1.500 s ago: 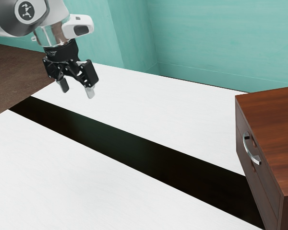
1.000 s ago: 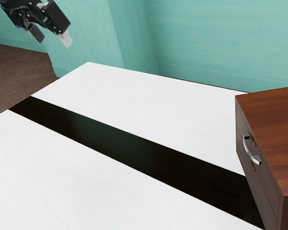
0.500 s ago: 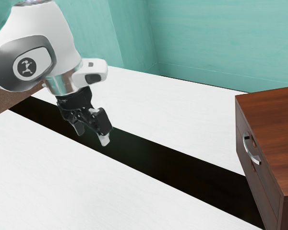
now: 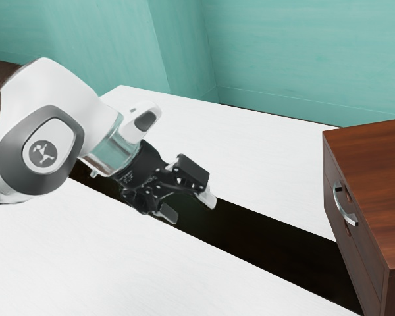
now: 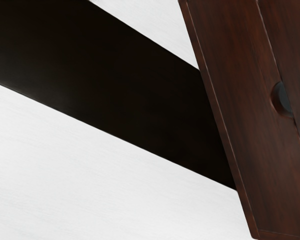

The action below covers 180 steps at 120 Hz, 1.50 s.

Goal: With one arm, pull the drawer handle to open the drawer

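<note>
I'm holding the gripper (image 4: 189, 205) low over the black stripe (image 4: 263, 237) that is crossing the white desk (image 4: 250, 151), near the middle of the desk. Its two fingers are standing apart, with nothing between them.

The drawer handle (image 4: 344, 205) is sitting on the drawer front (image 4: 334, 220) of the brown cabinet (image 4: 372, 164), which is standing at the desk's edge on the exterior view's right. From the fingers, the handle is lying well apart toward the exterior view's right, and the open fingers are already pointing roughly that way. The handle's long axis is running level along the drawer front, parallel to the cabinet's top edge, so I'm judging the fingers will need to straddle it from above and below. The drawer is looking shut, its front flush with the cabinet.

I'm counting one arm, one gripper, one cabinet and one handle. In the wrist view the cabinet (image 5: 240, 100) is lying ahead of my hand.
</note>
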{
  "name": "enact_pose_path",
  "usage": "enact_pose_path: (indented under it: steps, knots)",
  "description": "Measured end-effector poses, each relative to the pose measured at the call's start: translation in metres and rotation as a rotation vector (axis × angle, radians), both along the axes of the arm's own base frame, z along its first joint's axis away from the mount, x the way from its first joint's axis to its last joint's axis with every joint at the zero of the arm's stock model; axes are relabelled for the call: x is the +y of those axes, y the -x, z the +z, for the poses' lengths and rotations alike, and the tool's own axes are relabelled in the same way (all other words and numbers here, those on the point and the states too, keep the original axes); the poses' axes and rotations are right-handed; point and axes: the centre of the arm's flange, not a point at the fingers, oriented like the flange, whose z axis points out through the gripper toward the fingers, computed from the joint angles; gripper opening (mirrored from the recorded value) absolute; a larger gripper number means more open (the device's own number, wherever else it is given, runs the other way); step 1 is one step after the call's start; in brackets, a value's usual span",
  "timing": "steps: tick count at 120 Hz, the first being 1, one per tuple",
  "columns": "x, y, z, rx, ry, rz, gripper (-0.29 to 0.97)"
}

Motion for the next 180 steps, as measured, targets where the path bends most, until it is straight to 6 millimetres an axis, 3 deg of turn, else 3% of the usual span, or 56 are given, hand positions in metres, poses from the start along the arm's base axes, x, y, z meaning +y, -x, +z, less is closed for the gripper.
enact_pose_path:
  steps: [29, 44, 58, 123, 151, 180]
  knots:
    - [-0.034, -0.049, -0.031, -0.024, 0.137, 0.128, 0.68]
    - [-0.041, -0.083, -0.042, -0.027, 0.186, 0.180, 0.68]
    - [-0.046, -0.102, -0.051, -0.024, 0.210, 0.209, 0.68]
    - [-0.120, -0.116, -0.080, 0.013, 0.251, 0.174, 0.68]
    - [-0.106, -0.136, -0.091, 0.015, 0.265, 0.224, 0.68]
    - [-0.113, -0.144, -0.099, 0.020, 0.273, 0.228, 0.68]
